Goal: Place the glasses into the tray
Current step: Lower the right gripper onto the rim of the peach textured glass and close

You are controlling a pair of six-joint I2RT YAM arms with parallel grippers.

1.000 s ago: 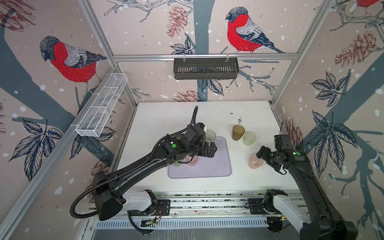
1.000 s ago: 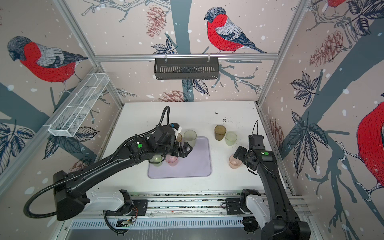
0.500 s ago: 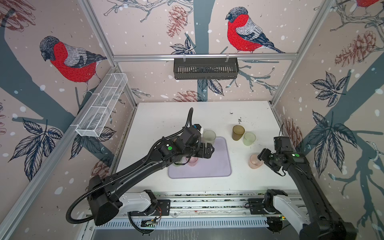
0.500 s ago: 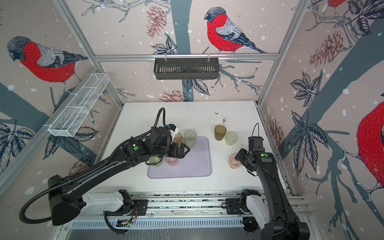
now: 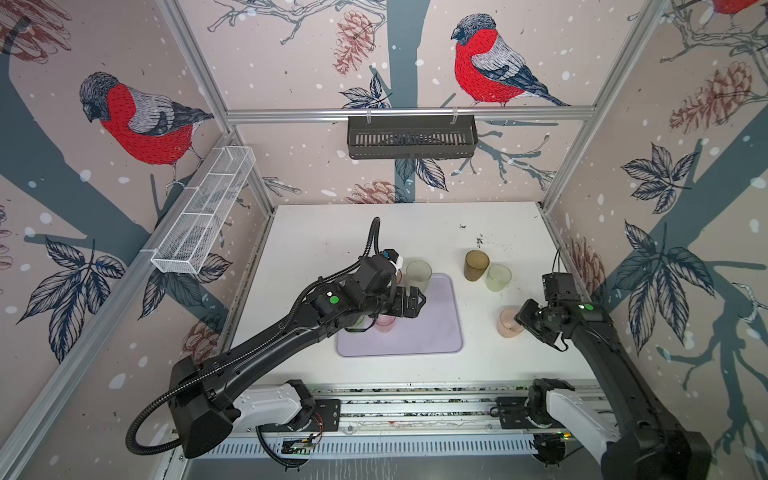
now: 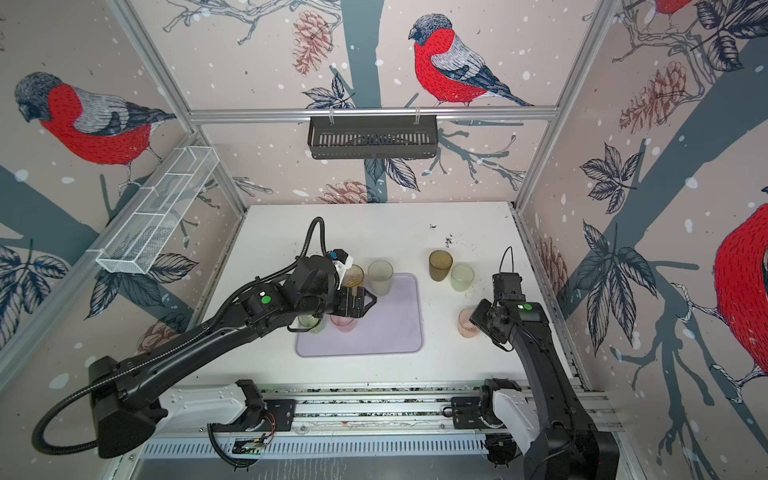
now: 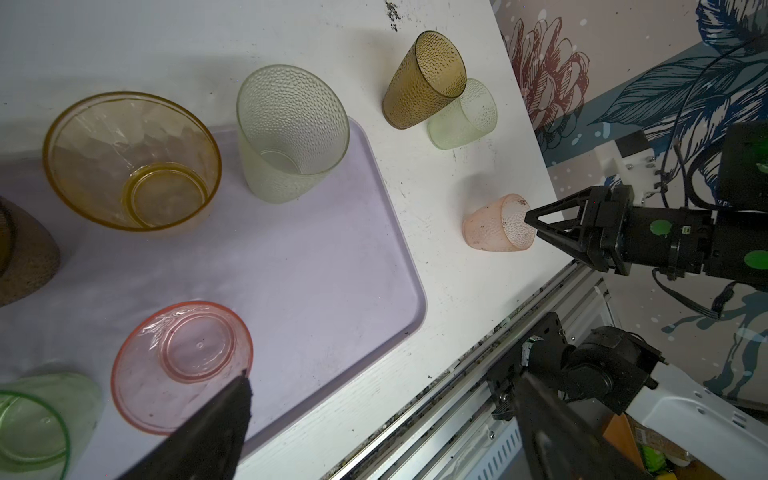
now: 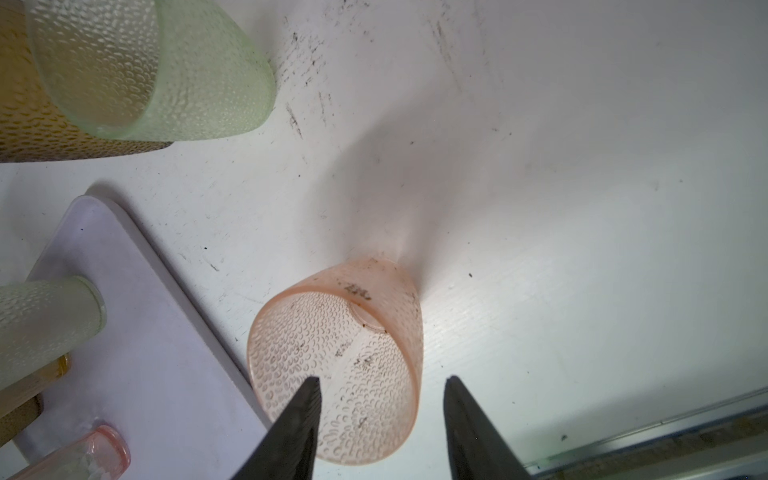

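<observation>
Now, right claw (image 8: pixel 380 379) astride pink glass (image 8: pixel 332 332) rim, beside tray (image 8: pixel 137 332).

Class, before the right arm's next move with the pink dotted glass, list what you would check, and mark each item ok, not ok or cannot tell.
1. Right tool straddles the wall of the pink dotted glass: ok.
2. Fingers pinching that wall: not ok, gaps show.
3. Glass upright on the table: ok.
4. Bare room on the tray nearest that glass: ok.
5. Left tool away from the tray: not ok, it hangs open above it.
</observation>
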